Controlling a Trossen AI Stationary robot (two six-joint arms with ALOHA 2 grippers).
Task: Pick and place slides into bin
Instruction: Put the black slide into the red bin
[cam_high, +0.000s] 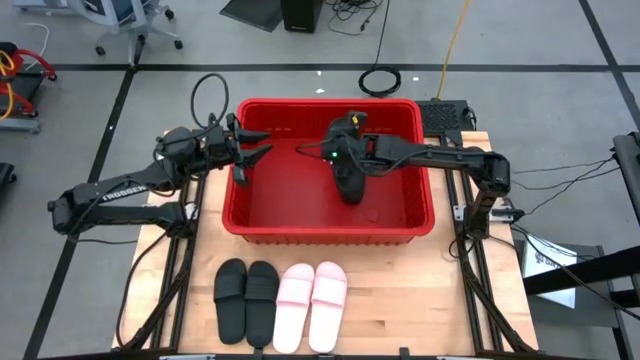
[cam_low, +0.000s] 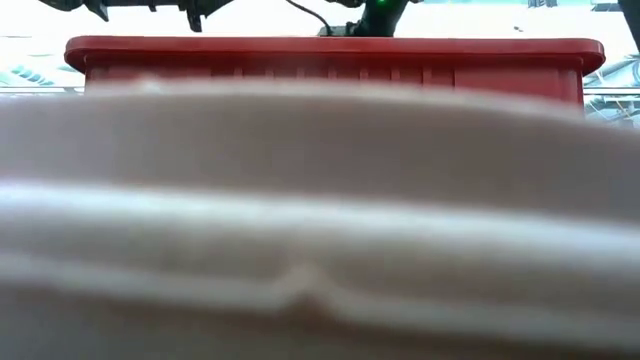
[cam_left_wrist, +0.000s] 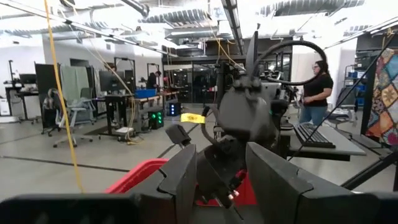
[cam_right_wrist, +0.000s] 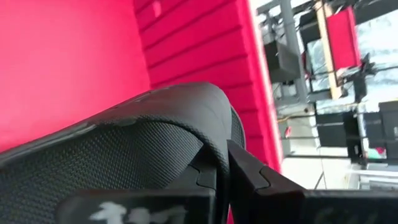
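Observation:
The red bin (cam_high: 405, 215) stands mid-table; it also shows in the low view (cam_low: 330, 55). My right gripper (cam_high: 342, 158) is over the bin's middle, shut on a black slide (cam_high: 351, 185) that reaches down into the bin. My left gripper (cam_high: 256, 145) is open and empty at the bin's left rim, its fingers apart in the left wrist view (cam_left_wrist: 221, 180). Two black slides (cam_high: 247, 297) and two pink slides (cam_high: 312, 303) lie sole-down side by side near the table's near edge. A pink slide (cam_low: 300, 220) fills the low view. My right gripper holds the black slide by its wide strap (cam_right_wrist: 186, 112), with a dark finger (cam_right_wrist: 249, 177) against the strap's edge. The fingers come from the table's right, slanting down. The slide hangs below the gripper inside the bin; whether it touches the floor I cannot tell.
The bin's thick rim (cam_high: 330, 104) and sloping walls stand around my right gripper. In the left wrist view my right arm (cam_left_wrist: 249, 118) shows beyond my left fingers, and a person (cam_left_wrist: 317, 93) stands at a desk far behind the table.

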